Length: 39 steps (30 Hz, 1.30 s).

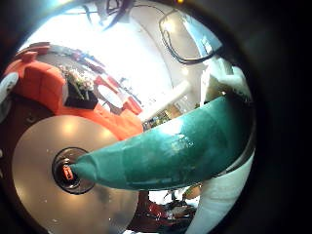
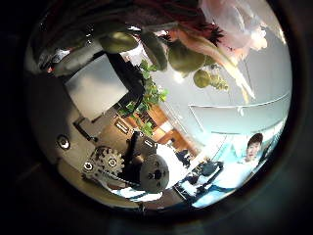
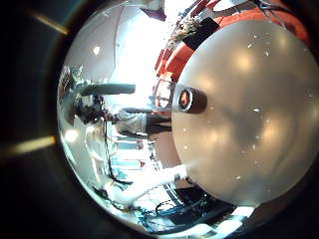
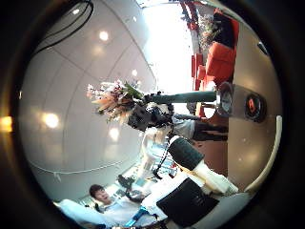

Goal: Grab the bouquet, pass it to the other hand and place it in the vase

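The bouquet hangs upright in the air with my left hand curled round its wrapped stem. The stem's end points at the vase, which stands on the round table, and stops just short of the vase's mouth. From the left palm the wrap fills much of the view, its tip over the vase's dark opening. Blossoms and leaves show beside the left hand's own fingers. My right hand shows only an edge part and is off to the side, holding nothing I can see.
The vase stands near the middle of the round table. A sofa with cushions lies beyond the table. The left arm reaches across beside the table's edge.
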Motion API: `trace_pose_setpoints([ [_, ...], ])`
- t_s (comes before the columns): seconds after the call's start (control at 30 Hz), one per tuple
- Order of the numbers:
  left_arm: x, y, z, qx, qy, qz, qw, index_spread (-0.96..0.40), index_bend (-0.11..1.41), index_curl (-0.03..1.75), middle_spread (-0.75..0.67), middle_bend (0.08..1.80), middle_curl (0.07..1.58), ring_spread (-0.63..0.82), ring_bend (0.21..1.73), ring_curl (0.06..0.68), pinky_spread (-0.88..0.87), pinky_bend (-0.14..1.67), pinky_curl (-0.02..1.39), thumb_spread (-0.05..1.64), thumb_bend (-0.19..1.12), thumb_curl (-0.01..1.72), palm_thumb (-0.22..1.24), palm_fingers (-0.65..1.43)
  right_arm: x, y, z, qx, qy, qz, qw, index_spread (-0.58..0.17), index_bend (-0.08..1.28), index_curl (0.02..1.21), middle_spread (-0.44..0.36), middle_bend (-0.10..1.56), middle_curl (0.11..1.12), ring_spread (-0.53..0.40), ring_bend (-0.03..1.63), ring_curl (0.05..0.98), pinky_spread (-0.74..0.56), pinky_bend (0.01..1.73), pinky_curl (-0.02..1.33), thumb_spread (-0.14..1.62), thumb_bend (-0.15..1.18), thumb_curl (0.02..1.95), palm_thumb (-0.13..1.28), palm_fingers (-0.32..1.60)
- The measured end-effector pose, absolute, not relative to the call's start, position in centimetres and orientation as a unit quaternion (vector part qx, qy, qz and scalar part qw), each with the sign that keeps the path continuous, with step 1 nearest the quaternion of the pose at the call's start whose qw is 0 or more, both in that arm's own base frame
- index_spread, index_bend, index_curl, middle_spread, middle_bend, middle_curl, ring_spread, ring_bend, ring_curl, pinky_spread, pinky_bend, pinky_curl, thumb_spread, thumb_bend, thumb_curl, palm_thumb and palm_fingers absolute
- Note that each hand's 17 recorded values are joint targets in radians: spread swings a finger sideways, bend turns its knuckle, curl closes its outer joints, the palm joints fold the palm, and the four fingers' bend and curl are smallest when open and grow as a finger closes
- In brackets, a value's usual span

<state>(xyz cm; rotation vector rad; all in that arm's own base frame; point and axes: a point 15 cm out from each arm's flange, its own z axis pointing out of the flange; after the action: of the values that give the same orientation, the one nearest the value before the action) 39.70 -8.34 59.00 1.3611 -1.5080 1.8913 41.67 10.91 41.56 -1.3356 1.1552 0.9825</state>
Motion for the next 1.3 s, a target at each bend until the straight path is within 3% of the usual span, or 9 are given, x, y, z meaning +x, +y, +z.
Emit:
trace_pose_setpoints([
  [0.43, 40.5, -7.4, 56.7, 0.490, -0.517, 0.676, 0.188, -0.78, 0.53, 1.33, -0.54, 1.12, 1.02, -0.39, 1.54, 0.549, -0.58, 1.23, 0.90, 1.09, 0.04, 0.90, 1.02, 1.07, 42.3, 11.4, 40.5, -0.558, 0.498, 0.403, 0.527, -0.265, 0.17, 0.35, 0.064, 0.26, 0.34, 0.161, 0.47, 0.257, 0.45, 0.52, 0.39, 1.06, -0.03, 0.43, 0.49, 0.13],
  [0.63, 40.9, -7.6, 56.0, 0.492, -0.507, 0.678, 0.204, -0.77, 0.43, 1.33, -0.54, 1.07, 1.01, -0.40, 1.49, 0.531, -0.59, 1.20, 0.88, 1.02, -0.06, 0.81, 0.81, 1.02, 42.3, 11.6, 40.5, -0.559, 0.497, 0.404, 0.526, -0.263, 0.16, 0.34, 0.071, 0.23, 0.34, 0.162, 0.45, 0.252, 0.46, 0.51, 0.37, 1.06, -0.03, 0.41, 0.48, 0.14],
  [0.73, 41.6, -7.7, 54.7, 0.493, -0.506, 0.672, 0.224, -0.74, 0.34, 1.28, -0.53, 1.02, 0.97, -0.42, 1.29, 0.492, -0.61, 1.11, 0.84, 1.00, -0.06, 0.76, 0.69, 0.69, 42.3, 11.6, 40.3, -0.558, 0.497, 0.405, 0.526, -0.264, 0.17, 0.33, 0.076, 0.23, 0.34, 0.171, 0.44, 0.248, 0.46, 0.50, 0.35, 1.06, -0.03, 0.41, 0.48, 0.15],
  [0.77, 41.8, -8.0, 54.2, 0.490, -0.509, 0.667, 0.239, -0.69, 0.26, 1.26, -0.47, 0.91, 0.95, -0.34, 1.19, 0.473, -0.54, 0.95, 0.82, 0.99, -0.07, 0.74, 0.64, 0.21, 42.4, 11.6, 40.2, -0.558, 0.497, 0.406, 0.526, -0.259, 0.17, 0.33, 0.076, 0.23, 0.35, 0.172, 0.43, 0.248, 0.46, 0.50, 0.35, 1.06, -0.03, 0.41, 0.48, 0.16],
  [0.8, 41.9, -8.4, 53.7, 0.487, -0.511, 0.661, 0.255, -0.64, 0.28, 1.24, -0.40, 0.86, 0.95, -0.25, 1.16, 0.501, -0.42, 0.85, 0.84, 0.98, -0.06, 0.72, 0.61, 0.02, 42.4, 11.6, 40.2, -0.557, 0.498, 0.407, 0.525, -0.257, 0.17, 0.33, 0.077, 0.23, 0.35, 0.173, 0.43, 0.247, 0.46, 0.50, 0.35, 1.06, -0.03, 0.40, 0.48, 0.16],
  [0.83, 42.0, -8.8, 53.1, 0.482, -0.517, 0.653, 0.272, -0.56, 0.20, 1.20, -0.27, 0.67, 0.88, -0.09, 1.10, 0.441, -0.25, 0.71, 0.79, 0.97, -0.08, 0.70, 0.54, -0.23, 42.4, 11.6, 40.3, -0.558, 0.497, 0.407, 0.526, -0.256, 0.17, 0.33, 0.078, 0.23, 0.35, 0.175, 0.43, 0.246, 0.46, 0.49, 0.35, 1.06, -0.03, 0.40, 0.48, 0.16],
  [0.9, 41.7, -9.6, 51.9, 0.469, -0.531, 0.633, 0.312, -0.41, 0.08, 1.12, -0.01, 0.46, 0.75, 0.14, 0.97, 0.335, 0.01, 0.55, 0.68, 0.96, -0.11, 0.62, 0.38, -0.39, 42.3, 11.6, 40.5, -0.559, 0.497, 0.405, 0.526, -0.254, 0.17, 0.33, 0.078, 0.23, 0.35, 0.176, 0.42, 0.245, 0.46, 0.49, 0.34, 1.06, -0.03, 0.40, 0.49, 0.17],
  [1.07, 43.3, -7.2, 48.8, 0.465, -0.534, 0.622, 0.335, -0.08, 0.04, 0.86, 0.36, 0.25, 0.56, 0.42, 0.78, 0.235, 0.39, 0.38, 0.51, 0.87, -0.09, 0.48, 0.09, -0.28, 42.1, 11.7, 40.8, -0.561, 0.494, 0.404, 0.527, -0.243, 0.18, 0.33, 0.072, 0.25, 0.36, 0.171, 0.40, 0.239, 0.47, 0.46, 0.32, 1.06, -0.02, 0.40, 0.50, 0.22],
  [1.3, 43.8, -3.8, 48.5, 0.480, -0.523, 0.629, 0.317, 0.13, 0.08, 0.58, 0.53, 0.17, 0.44, 0.55, 0.64, 0.183, 0.54, 0.26, 0.41, 0.81, -0.04, 0.41, 0.02, -0.19, 42.0, 11.7, 40.9, -0.562, 0.493, 0.405, 0.527, -0.235, 0.18, 0.34, 0.058, 0.26, 0.36, 0.169, 0.39, 0.238, 0.47, 0.42, 0.30, 1.06, -0.02, 0.40, 0.52, 0.26],
])
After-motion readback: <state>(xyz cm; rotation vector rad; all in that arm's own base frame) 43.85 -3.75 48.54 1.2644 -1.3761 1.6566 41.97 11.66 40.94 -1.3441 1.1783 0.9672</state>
